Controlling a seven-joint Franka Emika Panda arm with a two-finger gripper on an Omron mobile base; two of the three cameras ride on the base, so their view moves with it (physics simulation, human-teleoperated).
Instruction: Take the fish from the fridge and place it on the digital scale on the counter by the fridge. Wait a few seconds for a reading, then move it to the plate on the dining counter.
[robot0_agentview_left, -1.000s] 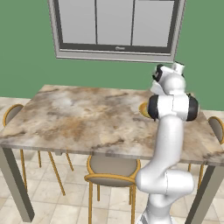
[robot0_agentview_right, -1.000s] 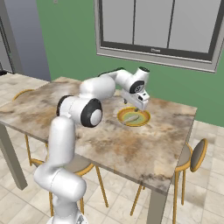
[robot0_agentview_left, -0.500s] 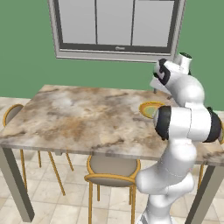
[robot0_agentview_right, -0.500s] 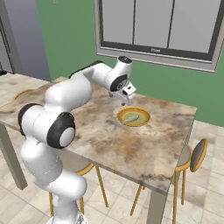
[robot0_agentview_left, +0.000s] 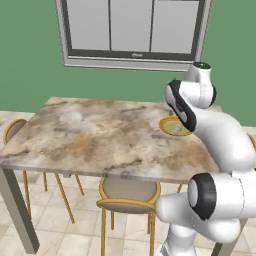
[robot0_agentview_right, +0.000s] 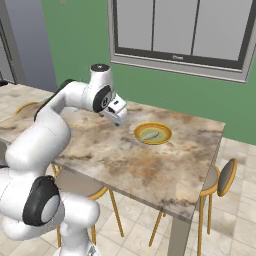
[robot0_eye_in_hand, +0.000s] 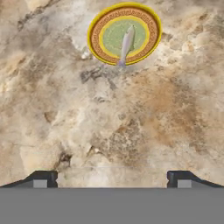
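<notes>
Fish delivery, final stage, items by size. Dining counter (robot0_agentview_right: 150, 160): beige marbled top on grey legs, yellow-framed chairs (robot0_agentview_left: 127, 200) tucked around it, green wall and window (robot0_agentview_right: 180, 30) behind. Plate (robot0_eye_in_hand: 124, 34): yellow-orange rim, greenish centre, sitting near the counter's far edge. Fish (robot0_eye_in_hand: 126, 45): slender, grey, lying across the plate's centre with its tail at the rim. Pincer (robot0_eye_in_hand: 109, 179): released, fingertips wide apart and holding nothing, hovering over bare marble well apart from the plate. I judge the placing done; my next move calls only for drawing the arm clear without brushing the plate.
</notes>
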